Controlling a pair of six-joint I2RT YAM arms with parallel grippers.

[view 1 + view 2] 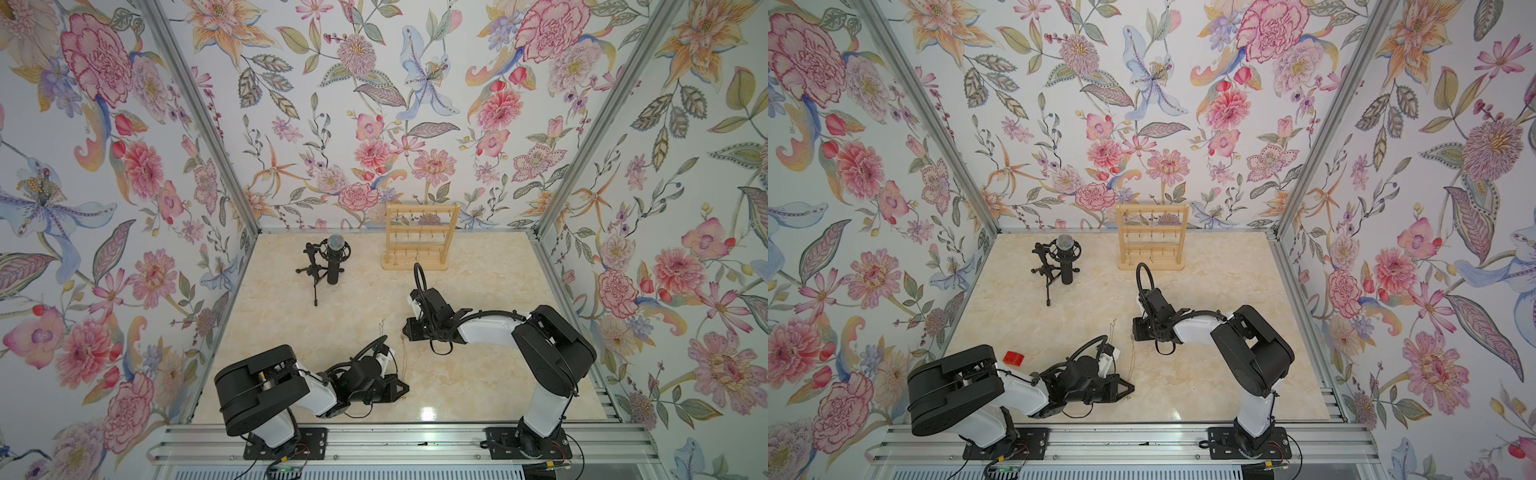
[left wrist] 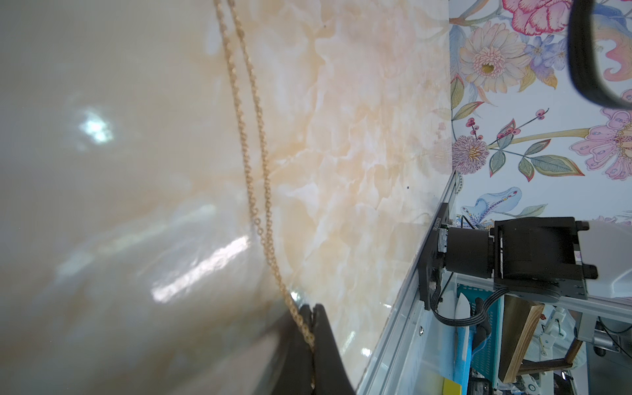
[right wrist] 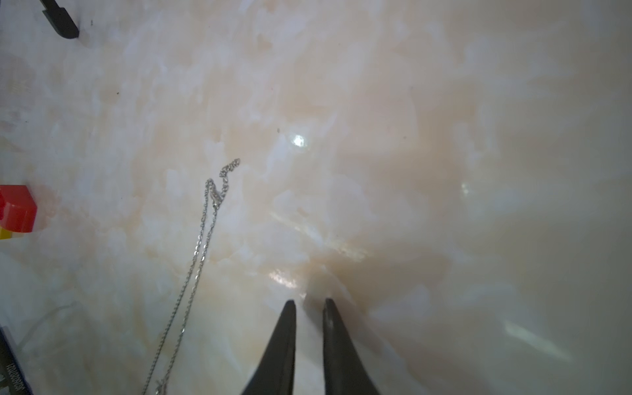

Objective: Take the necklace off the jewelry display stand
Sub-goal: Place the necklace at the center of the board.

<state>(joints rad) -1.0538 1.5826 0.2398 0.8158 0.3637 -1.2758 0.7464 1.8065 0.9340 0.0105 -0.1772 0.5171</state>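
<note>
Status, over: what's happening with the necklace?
Left gripper shut on thin gold chain necklace. Right gripper slightly open, empty. Necklace off pale wooden display stand. Black microphone on tripod well aside.

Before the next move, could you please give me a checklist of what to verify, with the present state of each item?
1. Grip: left claw shut on the necklace: ok.
2. Removal: necklace is away from the jewelry display stand: ok.
3. Spare arm: right claw slightly open, holding nothing: ok.
4. Path: necklace apart from the microphone tripod: ok.
5. Slack: whether the whole necklace rests on the table: cannot tell.
</note>
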